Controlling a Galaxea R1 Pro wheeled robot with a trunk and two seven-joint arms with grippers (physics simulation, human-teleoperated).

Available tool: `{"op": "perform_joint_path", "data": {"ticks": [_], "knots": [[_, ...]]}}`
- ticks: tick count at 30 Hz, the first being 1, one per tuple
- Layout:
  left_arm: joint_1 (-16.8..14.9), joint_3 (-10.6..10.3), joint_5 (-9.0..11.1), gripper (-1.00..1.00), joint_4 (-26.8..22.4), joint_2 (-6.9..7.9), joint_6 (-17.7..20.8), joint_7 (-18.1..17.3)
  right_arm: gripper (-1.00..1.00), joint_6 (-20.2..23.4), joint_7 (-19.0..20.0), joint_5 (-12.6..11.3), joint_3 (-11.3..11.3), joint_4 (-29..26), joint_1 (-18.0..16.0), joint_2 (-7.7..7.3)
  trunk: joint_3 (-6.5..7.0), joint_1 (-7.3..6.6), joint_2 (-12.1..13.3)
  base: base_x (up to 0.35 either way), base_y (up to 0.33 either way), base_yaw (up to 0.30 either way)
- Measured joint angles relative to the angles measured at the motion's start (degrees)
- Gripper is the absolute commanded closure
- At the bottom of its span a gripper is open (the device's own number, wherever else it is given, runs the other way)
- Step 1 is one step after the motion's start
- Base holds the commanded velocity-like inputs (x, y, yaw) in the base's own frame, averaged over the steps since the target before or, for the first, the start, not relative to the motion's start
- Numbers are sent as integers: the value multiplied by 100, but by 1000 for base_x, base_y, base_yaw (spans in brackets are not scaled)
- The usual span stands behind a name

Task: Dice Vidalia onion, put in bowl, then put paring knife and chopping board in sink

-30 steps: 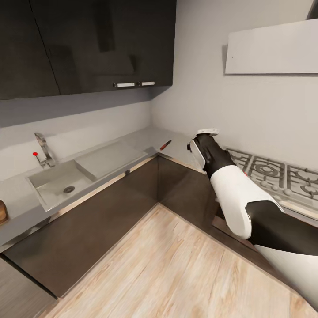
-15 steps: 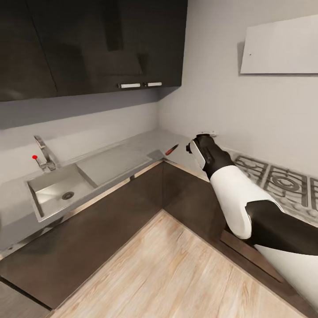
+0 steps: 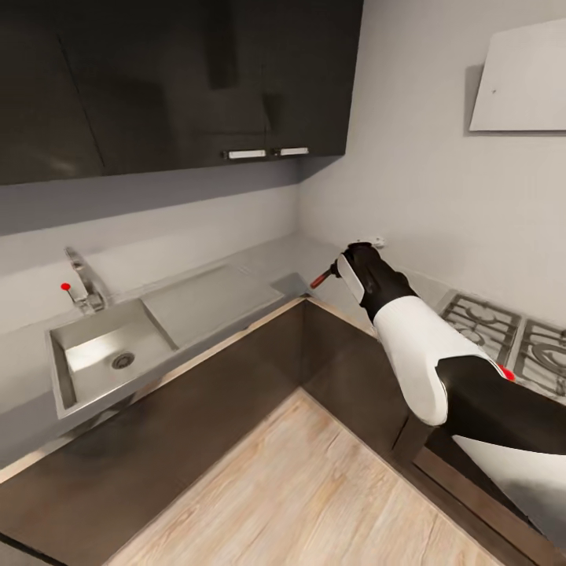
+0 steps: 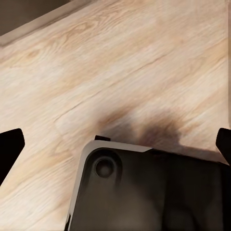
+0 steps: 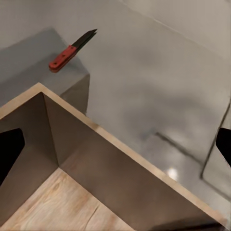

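Note:
The paring knife (image 5: 71, 50), with a red handle and a dark blade, lies flat on the grey countertop (image 5: 144, 91) near its inner corner. In the head view only its red handle (image 3: 321, 277) shows, beside my right wrist. My right gripper (image 5: 115, 144) hovers open over the counter's edge, short of the knife, with nothing between its fingers. The steel sink (image 3: 75, 389) with its tap (image 3: 82, 283) sits at the left, its basin bare around the drain. My left gripper (image 4: 115, 144) hangs open over the wooden floor. The onion, chopping board and bowl are out of view.
A gas hob (image 3: 503, 334) lies on the counter to the right, under a pale hood (image 3: 523, 79). Dark wall cabinets (image 3: 181, 79) hang over the sink side. A small white piece (image 3: 369, 242) shows past my right wrist; I cannot tell what it is.
The camera has moved closer to the counter, so knife and hob sit further right in the picture, and a brown object at the left edge has left the frame. The right arm keeps its pose.

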Motion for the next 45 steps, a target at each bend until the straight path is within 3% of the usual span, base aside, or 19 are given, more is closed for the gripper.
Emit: {"op": "perform_joint_path", "data": {"ticks": [5,14,33,45], "knots": [[0,0,0,-100,1,0,-1,2,-100,-27,5,-2,0,95,0,0,0,0,0,297,-150,2],[3,3,-2,-100,-2,-1,0,-2,-100,-569,5,-3,0,469,0,0,0,0,0,306,-3,10],[5,2,-1,-100,-1,-1,-1,1,-100,-717,9,-2,0,726,0,0,-29,1,0,269,45,132],[4,0,0,-100,0,0,-1,-3,-100,-1220,2,-5,0,1084,-1,0,-30,0,0,215,-132,2]]}}
